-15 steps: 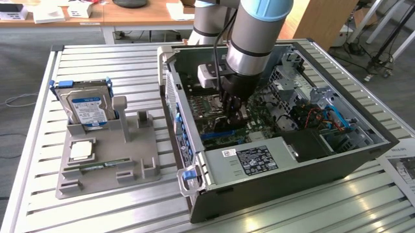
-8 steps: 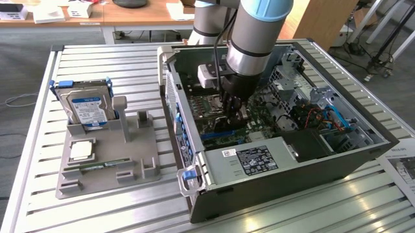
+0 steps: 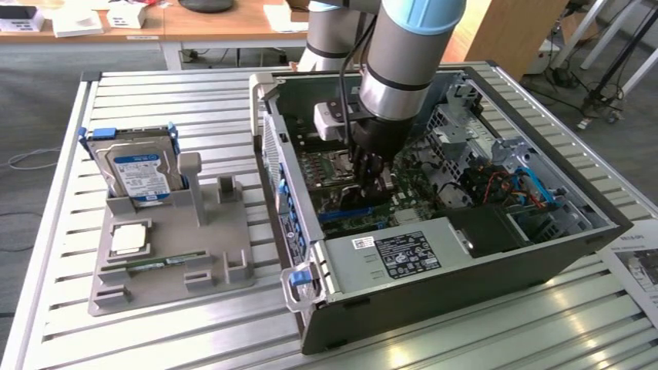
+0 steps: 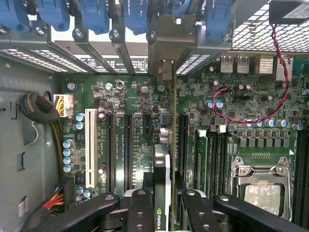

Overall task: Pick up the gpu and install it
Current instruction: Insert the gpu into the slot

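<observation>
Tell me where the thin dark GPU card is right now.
The thin dark GPU card stands edge-on between the fingers of the black gripper, inside the open computer case at the exterior view's middle, by the green motherboard and its black slots.

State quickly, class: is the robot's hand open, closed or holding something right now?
Hand: closed on the gpu, held edge-on above the motherboard inside the open computer case.

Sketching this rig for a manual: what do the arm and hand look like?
The arm is a silver-grey tube with a light blue band. A black cable runs along it; a white box sits at the wrist. The hand is black, its linked fingers studded with round pins.
</observation>
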`<state>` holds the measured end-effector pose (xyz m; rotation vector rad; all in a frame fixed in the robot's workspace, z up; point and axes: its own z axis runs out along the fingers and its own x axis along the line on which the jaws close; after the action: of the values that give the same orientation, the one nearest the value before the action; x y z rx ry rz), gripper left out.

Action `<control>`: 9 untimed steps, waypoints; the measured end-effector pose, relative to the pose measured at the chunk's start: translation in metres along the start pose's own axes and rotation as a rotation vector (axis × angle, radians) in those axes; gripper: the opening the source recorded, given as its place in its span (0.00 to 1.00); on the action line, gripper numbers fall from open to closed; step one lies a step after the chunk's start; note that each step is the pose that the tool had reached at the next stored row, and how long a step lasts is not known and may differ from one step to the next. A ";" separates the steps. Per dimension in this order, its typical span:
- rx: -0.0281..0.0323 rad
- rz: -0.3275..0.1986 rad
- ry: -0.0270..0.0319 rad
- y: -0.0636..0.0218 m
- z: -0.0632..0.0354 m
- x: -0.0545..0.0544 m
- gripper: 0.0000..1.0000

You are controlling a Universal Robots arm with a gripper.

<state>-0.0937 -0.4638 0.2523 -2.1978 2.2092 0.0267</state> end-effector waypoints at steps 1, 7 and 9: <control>0.0000 0.000 0.0000 0.0000 0.0001 0.000 0.27; -0.0005 0.000 0.0002 -0.0002 0.0009 0.000 0.27; -0.0044 0.000 -0.0001 -0.0011 0.0010 0.000 0.27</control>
<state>-0.0925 -0.4637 0.2513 -2.1998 2.2113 0.0317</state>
